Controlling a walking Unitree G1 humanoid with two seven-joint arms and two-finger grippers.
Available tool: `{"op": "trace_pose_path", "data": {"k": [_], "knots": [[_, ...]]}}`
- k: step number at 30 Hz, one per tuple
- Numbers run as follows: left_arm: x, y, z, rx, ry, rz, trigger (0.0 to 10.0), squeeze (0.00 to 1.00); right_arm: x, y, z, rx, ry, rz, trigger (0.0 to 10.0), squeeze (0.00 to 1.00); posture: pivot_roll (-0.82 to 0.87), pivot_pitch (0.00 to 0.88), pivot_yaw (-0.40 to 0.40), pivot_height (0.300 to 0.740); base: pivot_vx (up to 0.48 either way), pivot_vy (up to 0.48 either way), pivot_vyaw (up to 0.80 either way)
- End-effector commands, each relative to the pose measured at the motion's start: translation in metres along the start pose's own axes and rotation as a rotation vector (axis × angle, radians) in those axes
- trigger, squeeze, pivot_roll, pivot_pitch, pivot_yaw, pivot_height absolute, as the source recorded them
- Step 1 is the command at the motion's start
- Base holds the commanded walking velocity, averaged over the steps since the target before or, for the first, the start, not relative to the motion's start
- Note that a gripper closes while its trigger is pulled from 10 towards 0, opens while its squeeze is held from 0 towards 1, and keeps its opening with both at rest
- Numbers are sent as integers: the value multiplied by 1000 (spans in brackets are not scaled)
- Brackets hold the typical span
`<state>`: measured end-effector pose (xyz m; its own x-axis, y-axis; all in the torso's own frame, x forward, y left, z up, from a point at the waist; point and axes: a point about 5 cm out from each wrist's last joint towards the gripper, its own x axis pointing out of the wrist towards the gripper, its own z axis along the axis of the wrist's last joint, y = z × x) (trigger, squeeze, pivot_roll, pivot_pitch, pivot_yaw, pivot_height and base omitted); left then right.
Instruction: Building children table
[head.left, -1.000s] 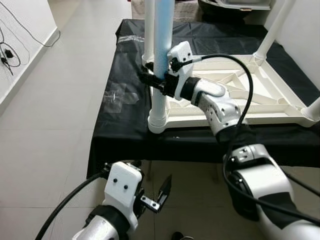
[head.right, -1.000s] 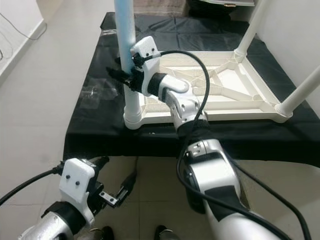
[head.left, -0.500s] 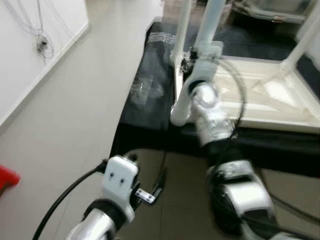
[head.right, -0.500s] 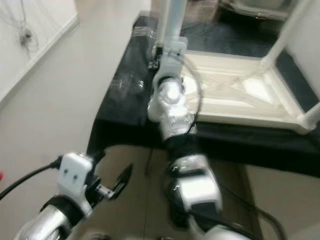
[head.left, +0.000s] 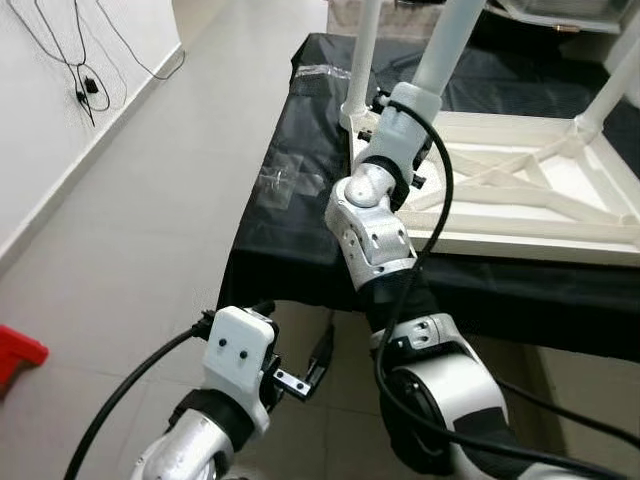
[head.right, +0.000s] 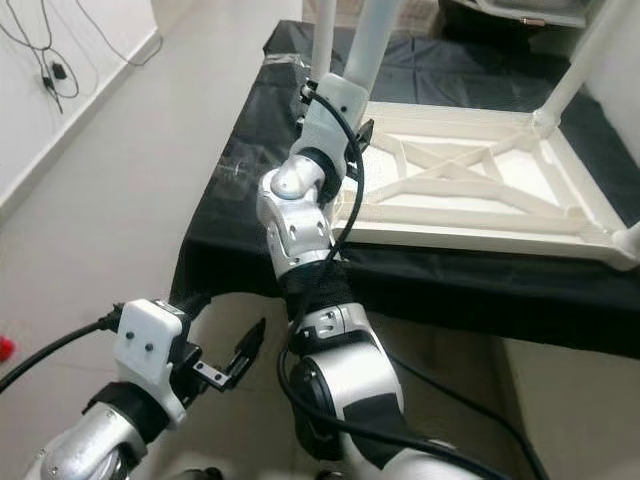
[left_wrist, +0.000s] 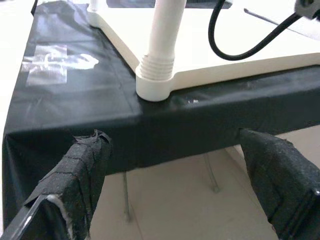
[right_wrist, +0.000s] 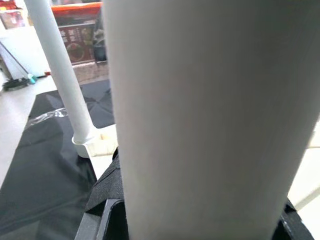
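Over on my left, my left gripper (head.left: 305, 372) hangs low beside the black-draped bench (head.left: 290, 215), fingers spread wide with nothing between them; the wrist view looks forward past both pads (left_wrist: 82, 170) at a threaded leg socket (left_wrist: 155, 80) on the corner of the frame; moving right, the upside-down white children's table (head.left: 520, 200) lies on the cloth, other legs already standing up; my right gripper (head.left: 385, 125) is up at the near-corner leg (head.left: 440, 50), black fingers (right_wrist: 107, 197) clamped on its white tube; the risk, as I judge it: that leg tilts; twist it off-axis and the thread could cross or the frame slide on the cloth.
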<state>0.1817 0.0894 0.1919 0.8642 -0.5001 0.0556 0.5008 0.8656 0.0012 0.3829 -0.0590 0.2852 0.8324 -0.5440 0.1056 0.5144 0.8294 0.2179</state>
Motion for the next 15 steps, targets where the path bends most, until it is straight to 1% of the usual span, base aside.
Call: {"op": "trace_pose_path", "data": {"k": [1, 4, 5, 6, 7, 8, 9, 10, 11, 13, 15], "knots": [[1, -1, -5, 0, 21, -4, 10000, 0, -9, -4, -45, -77, 165, 0, 10000, 0, 124, 161, -77, 740, 0, 0, 0], [1, -1, -5, 0, 21, -4, 10000, 0, -9, -4, -45, -77, 165, 0, 10000, 0, 124, 161, -77, 740, 0, 0, 0], [1, -1, -5, 1, 20, -4, 10000, 0, -13, 1, -45, -94, 146, 44, 10000, 0, 124, 155, -74, 740, 0, 0, 0], [1, -1, -5, 1, 20, -4, 10000, 0, -13, 1, -45, -94, 146, 44, 10000, 0, 124, 155, -74, 740, 0, 0, 0], [1, -1, -6, 0, 21, -6, 10000, 0, -16, 6, -48, -125, 140, 139, 10000, 0, 108, 142, -78, 740, 0, 0, 0], [1, -1, -6, 0, 21, -6, 10000, 0, -16, 6, -48, -125, 140, 139, 10000, 0, 108, 142, -78, 740, 0, 0, 0], [1, -1, -7, -1, 21, -6, 10000, 0, -18, 10, -51, -149, 137, 201, 10000, 0, 108, 142, -78, 740, 0, 0, 0], [1, -1, -7, -1, 21, -6, 10000, 0, -18, 10, -51, -149, 137, 201, 10000, 0, 108, 142, -78, 740, 0, 0, 0], [2, -2, -8, -3, 21, -8, 10000, 0, -19, 11, -56, -162, 154, 260, 10000, 0, 107, 146, -83, 740, 0, 0, 0], [3, -2, -8, -6, 18, -6, 10000, 0, -18, 11, -62, -198, 174, 294, 10000, 0, 104, 146, -81, 740, 0, 0, 0], [3, -2, -8, -8, 15, -5, 10000, 0, -22, 18, -65, -244, 172, 407, 10000, 0, 103, 150, -82, 740, 0, 0, 0]]}}
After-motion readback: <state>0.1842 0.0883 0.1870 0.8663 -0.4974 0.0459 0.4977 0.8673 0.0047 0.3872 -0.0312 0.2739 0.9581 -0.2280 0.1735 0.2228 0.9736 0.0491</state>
